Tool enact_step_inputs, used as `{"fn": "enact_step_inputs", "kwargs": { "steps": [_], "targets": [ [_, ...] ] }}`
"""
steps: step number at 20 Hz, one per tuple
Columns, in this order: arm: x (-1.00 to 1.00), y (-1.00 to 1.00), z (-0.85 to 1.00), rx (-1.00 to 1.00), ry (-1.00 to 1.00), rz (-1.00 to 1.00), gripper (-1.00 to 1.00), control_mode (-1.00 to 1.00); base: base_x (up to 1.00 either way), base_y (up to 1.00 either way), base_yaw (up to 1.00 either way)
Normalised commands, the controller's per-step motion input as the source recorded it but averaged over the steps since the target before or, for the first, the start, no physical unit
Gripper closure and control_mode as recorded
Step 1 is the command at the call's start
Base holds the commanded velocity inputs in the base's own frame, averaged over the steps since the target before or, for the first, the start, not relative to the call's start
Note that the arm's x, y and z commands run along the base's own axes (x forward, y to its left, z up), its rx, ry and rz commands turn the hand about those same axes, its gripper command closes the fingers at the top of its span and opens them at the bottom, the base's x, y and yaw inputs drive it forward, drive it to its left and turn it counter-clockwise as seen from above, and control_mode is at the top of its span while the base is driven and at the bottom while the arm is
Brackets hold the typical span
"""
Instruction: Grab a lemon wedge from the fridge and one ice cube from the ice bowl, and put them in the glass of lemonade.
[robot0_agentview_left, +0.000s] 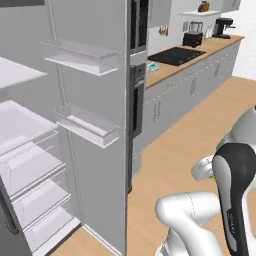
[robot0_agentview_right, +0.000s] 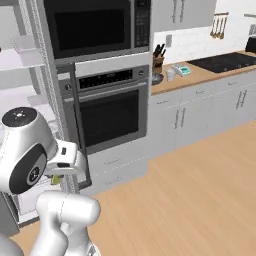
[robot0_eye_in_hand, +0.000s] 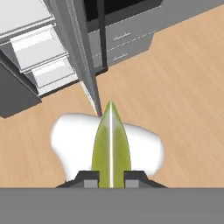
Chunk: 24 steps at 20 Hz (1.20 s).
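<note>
My gripper (robot0_eye_in_hand: 111, 177) is shut on the lemon wedge (robot0_eye_in_hand: 110, 144), a yellow-green sliver that sticks out between the two finger tips. The hand hangs low over the wooden floor, just outside the open fridge (robot0_agentview_left: 95, 125); the gripper (robot0_agentview_left: 209, 174) shows a speck of yellow-green, as does the gripper (robot0_agentview_right: 57, 178) from the other side. The fridge's white shelves and clear drawers (robot0_eye_in_hand: 39, 52) stand open. Far off on the counter are the small whitish glass of lemonade (robot0_agentview_right: 171, 74) and, beside it, the dark ice bowl (robot0_agentview_right: 157, 78). The ice cube is too small to make out.
A built-in oven (robot0_agentview_right: 112, 112) with a microwave above it stands right of the fridge. A white-and-teal boxy item (robot0_agentview_right: 182, 69) and a knife block (robot0_agentview_right: 158, 56) sit on the counter. The black cooktop (robot0_agentview_left: 176, 55) lies further along. Wooden floor (robot0_agentview_right: 190, 190) spreads out in front.
</note>
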Motion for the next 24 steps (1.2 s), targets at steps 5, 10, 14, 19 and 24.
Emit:
{"fn": "enact_step_inputs", "kwargs": {
  "steps": [5, 10, 14, 19, 24],
  "targets": [
    [0.0, 0.0, 0.0, 0.0, 0.0, 0.0, 1.0, 1.0, 0.27, -0.84, -0.57],
    [0.0, 0.0, 0.0, 0.0, 0.0, 0.0, 1.0, 1.0, 1.0, -0.11, -0.11],
    [0.0, 0.0, 0.0, 0.0, 0.0, 0.0, 1.0, 1.0, 1.0, -0.21, 0.05],
    [0.0, 0.0, 0.0, 0.0, 0.0, 0.0, 1.0, 1.0, 1.0, -0.31, 0.12],
    [0.0, 0.0, 0.0, 0.0, 0.0, 0.0, 1.0, 1.0, 1.0, -0.03, 0.09]
  ]
}}
